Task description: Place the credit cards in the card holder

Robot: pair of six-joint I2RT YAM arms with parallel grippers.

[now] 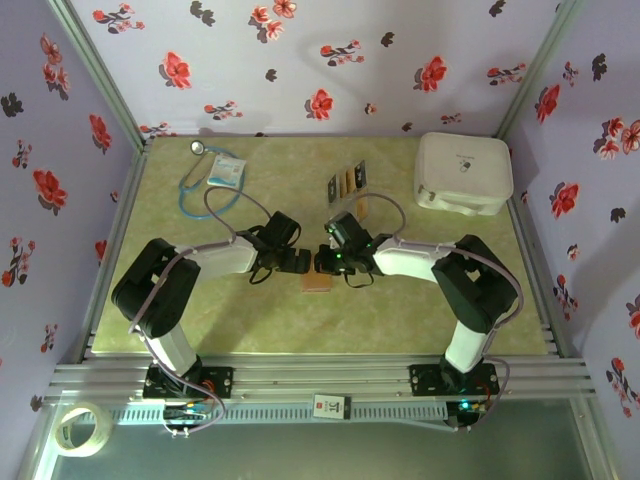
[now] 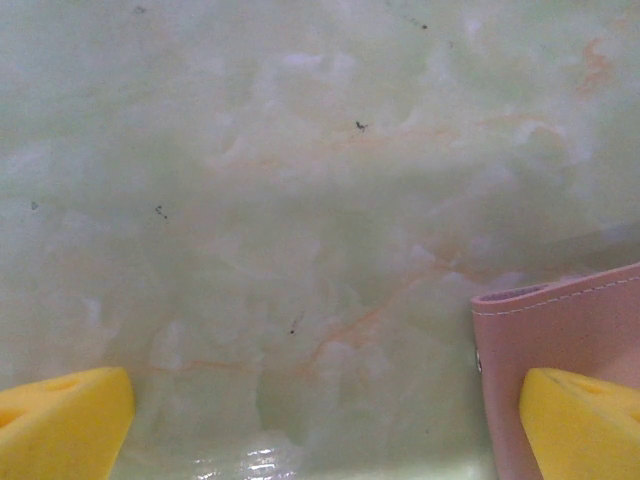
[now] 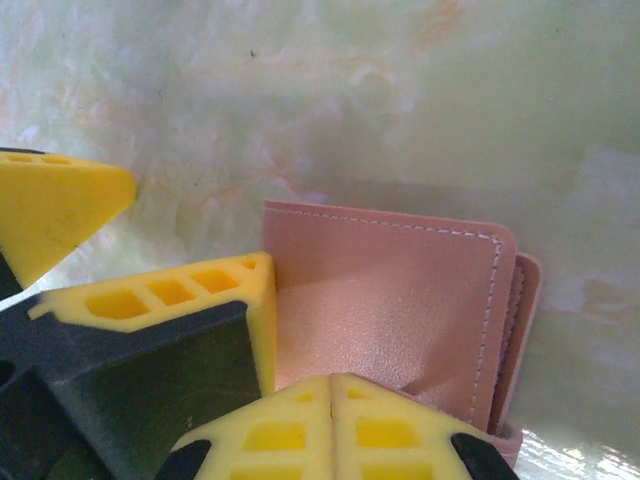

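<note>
Desk (image 1: 400, 320): green marbled top; I see both arms meeting tip to tip mid-desk.
White case (image 1: 463, 173): well beyond the right jaws, off to their right.
Stethoscope (image 1: 200, 180): well beyond the left jaws, off to their left.
Left gripper (image 2: 320, 425): jaws spread wide, holding nothing; a card holder (image 2: 560, 330) corner lies beside one finger.
Right gripper (image 3: 333, 420): jaws shut together, tips touching the card holder's cover.
Card holder: folded flat under both jaws, near square, no long axis I can call; the left fingers crowd its edge.
Credit cards (image 1: 347, 180): side by side just beyond the jaws, long axes pointing away from the arm bases.
</note>
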